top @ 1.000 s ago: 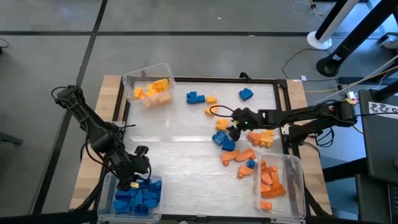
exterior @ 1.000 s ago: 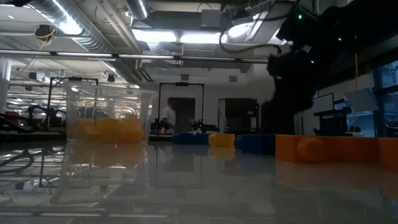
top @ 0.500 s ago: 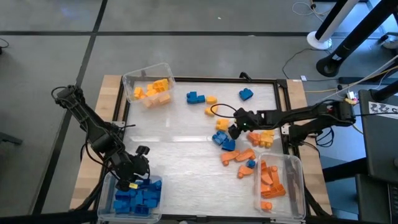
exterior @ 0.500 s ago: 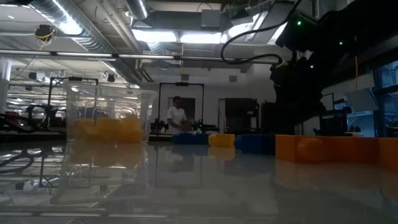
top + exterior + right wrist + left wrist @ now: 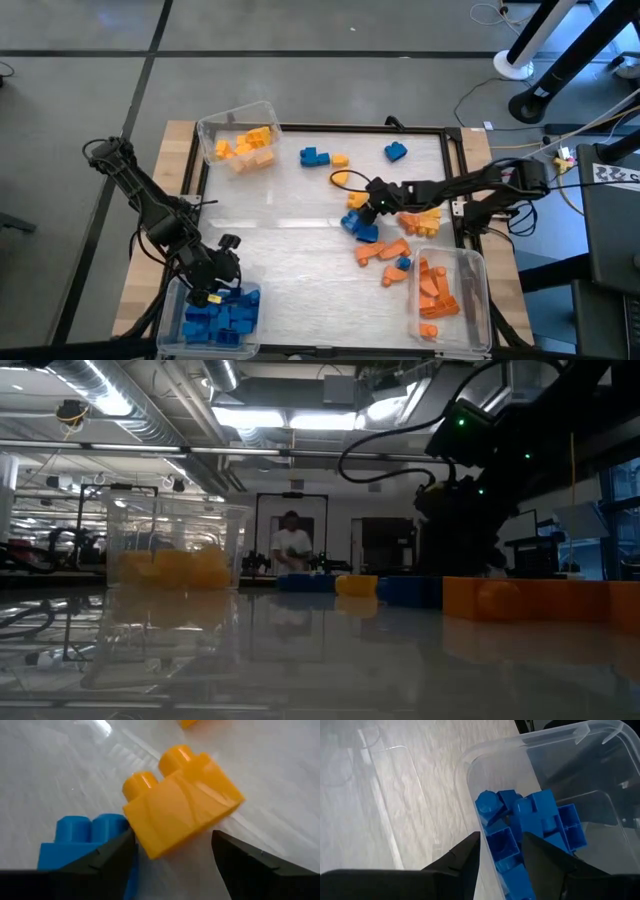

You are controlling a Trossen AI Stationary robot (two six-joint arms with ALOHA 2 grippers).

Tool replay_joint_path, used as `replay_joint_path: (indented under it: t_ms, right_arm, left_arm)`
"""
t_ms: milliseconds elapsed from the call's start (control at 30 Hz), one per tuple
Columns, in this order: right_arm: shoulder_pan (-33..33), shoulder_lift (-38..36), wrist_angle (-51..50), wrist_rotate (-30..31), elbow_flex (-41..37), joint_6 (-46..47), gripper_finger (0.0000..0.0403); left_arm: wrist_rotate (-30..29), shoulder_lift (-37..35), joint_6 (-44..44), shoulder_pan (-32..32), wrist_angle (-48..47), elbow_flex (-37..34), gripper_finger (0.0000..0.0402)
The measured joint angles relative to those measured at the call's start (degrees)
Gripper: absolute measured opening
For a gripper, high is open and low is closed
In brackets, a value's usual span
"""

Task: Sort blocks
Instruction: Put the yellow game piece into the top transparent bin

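My left gripper (image 5: 214,288) (image 5: 501,852) hangs over the clear bin of blue blocks (image 5: 222,316) at the near left, part open and empty. My right gripper (image 5: 368,208) (image 5: 172,842) stands open and low at the table's right middle. A yellow two-stud block (image 5: 182,800) (image 5: 357,200) lies on the table just ahead of and between its fingers. A blue block (image 5: 85,840) lies beside one finger. The right gripper touches neither. My left gripper holds nothing between its two fingers. The fingers slant down from above. A blue block's hollow face shows toward the wrist camera. It lies among the blue blocks in the bin.
A clear bin with yellow blocks (image 5: 240,135) stands at the far left and one with orange blocks (image 5: 445,290) at the near right. Loose blocks lie around: blue (image 5: 315,156) (image 5: 396,151), orange (image 5: 385,250), yellow (image 5: 425,220). In the low view a person (image 5: 290,550) stands in the room behind.
My right gripper has sunk toward the table and moved a little toward the table's left edge, onto the yellow block, rolling about its own axis as it went. It has stayed open. No block has moved.
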Motion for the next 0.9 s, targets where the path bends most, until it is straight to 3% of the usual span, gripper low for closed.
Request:
replay_joint_path:
  t_ms: [233,633,900]
  right_arm:
    - [0.0,2.6,4.4,-0.8,0.0,0.8,0.0259]
    - [0.0,2.4,4.9,-1.0,0.0,-0.7,0.0182]
    - [2.3,2.4,5.9,0.3,0.0,-1.3,0.0171]
  left_arm:
    - [0.0,0.0,0.0,0.0,0.0,0.0,0.0134]
    - [0.0,0.0,0.1,0.0,0.0,0.0,0.0134]
    - [0.0,0.0,0.2,0.0,0.0,0.0,0.0134]
